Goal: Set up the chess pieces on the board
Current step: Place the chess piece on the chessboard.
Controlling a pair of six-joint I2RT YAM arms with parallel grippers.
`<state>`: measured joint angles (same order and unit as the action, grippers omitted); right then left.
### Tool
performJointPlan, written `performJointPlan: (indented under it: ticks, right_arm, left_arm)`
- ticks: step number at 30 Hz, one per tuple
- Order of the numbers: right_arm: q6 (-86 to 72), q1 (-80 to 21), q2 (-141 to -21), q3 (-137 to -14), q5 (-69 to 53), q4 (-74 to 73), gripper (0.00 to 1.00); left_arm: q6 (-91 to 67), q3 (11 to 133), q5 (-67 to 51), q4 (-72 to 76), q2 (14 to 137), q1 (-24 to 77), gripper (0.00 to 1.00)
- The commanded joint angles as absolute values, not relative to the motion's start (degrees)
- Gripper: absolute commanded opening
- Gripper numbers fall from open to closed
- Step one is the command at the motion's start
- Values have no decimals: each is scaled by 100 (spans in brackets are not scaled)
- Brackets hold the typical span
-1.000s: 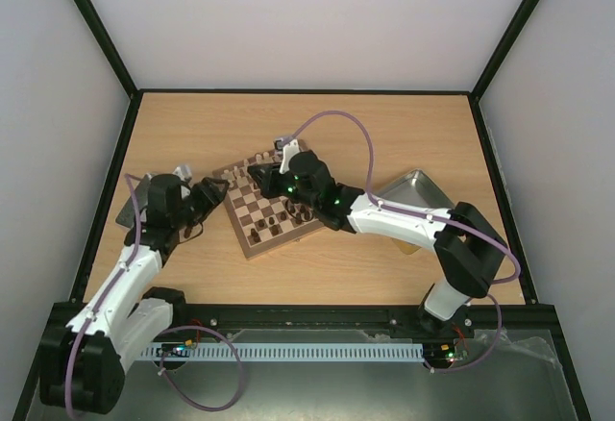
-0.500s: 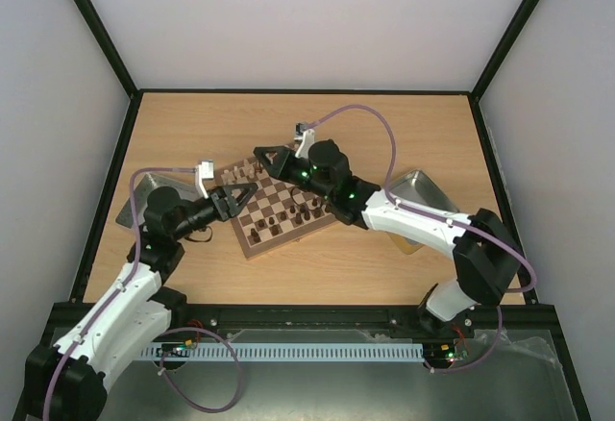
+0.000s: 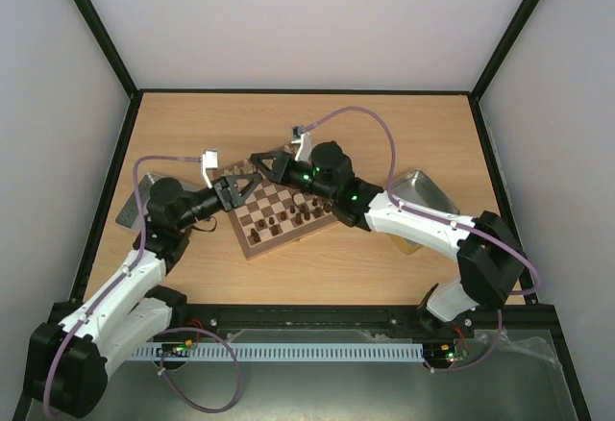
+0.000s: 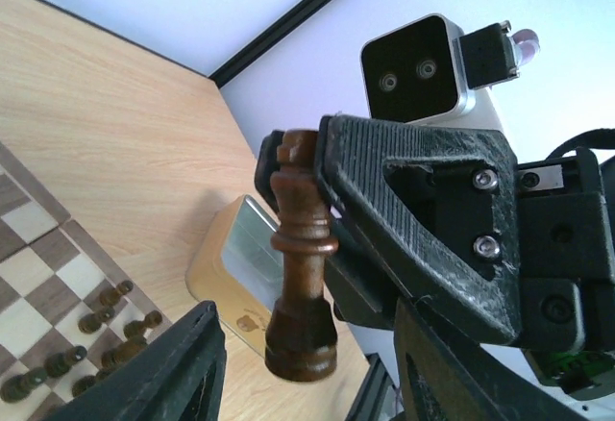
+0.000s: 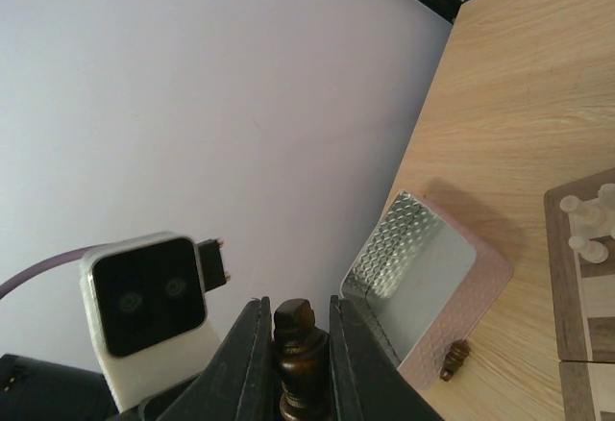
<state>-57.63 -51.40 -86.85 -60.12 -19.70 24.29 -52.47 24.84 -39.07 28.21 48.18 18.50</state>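
My right gripper (image 5: 293,349) is shut on the head of a dark brown king (image 5: 296,339) and holds it in the air above the board's far-left corner (image 3: 231,169). In the left wrist view the king (image 4: 301,248) hangs base down from the right gripper's fingers (image 4: 404,181). My left gripper (image 4: 307,354) is open, its two fingers either side of the king's base without touching it. In the top view the left gripper (image 3: 240,190) and right gripper (image 3: 264,163) meet tip to tip. Several dark pieces (image 4: 106,315) stand on the board (image 4: 38,277), and cream pieces (image 5: 586,224) along its far edge.
A silver metal tray (image 3: 135,205) lies left of the board, with one dark piece (image 5: 455,358) on the table beside it. A second tray (image 3: 415,190) lies to the right, partly under the right arm. Black frame rails edge the table.
My right gripper has lifted off the board and turned left with the king. My left arm has reached in from beside the left tray, bringing its open fingers around the king's base.
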Motion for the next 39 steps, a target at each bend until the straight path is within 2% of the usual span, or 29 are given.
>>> performJointPlan:
  ticks: [1,9,12,18,22,25,29,39]
  right_arm:
    - [-5653,-5162,-8409,-5960,-2208,2552,11]
    - [-5464,-5155,-8253,-5968,-2523,2401,11]
    - [-5302,-5152,-8129,-5988,-2668,2172,16]
    - [-4669,-5114,-7769,-6496,-2814,890,42]
    - [-4143,-5057,-7650,-7017,-2785,-322,53]
    - [-3846,-5016,-7620,-7373,-2862,-1032,57]
    - [-3665,-4994,-7624,-7656,-2920,-1644,55]
    - [-3287,-4990,-7388,-7638,-4119,-1883,38]
  left_arm:
    - [-5244,2714,-4000,3138,4914,1892,46]
    - [-4882,2745,-3929,3008,4693,1898,16]
    - [-4553,2807,-3961,2877,4508,1899,3]
    - [-3613,3279,-4578,2074,4406,1907,2]
    - [-2544,3759,-5064,1032,4471,1920,2]
    - [-1744,4052,-5425,315,4499,1933,3]
    - [-750,4488,-5626,-571,4530,1934,3]
    - [550,5121,-5602,-1869,4666,1934,2]
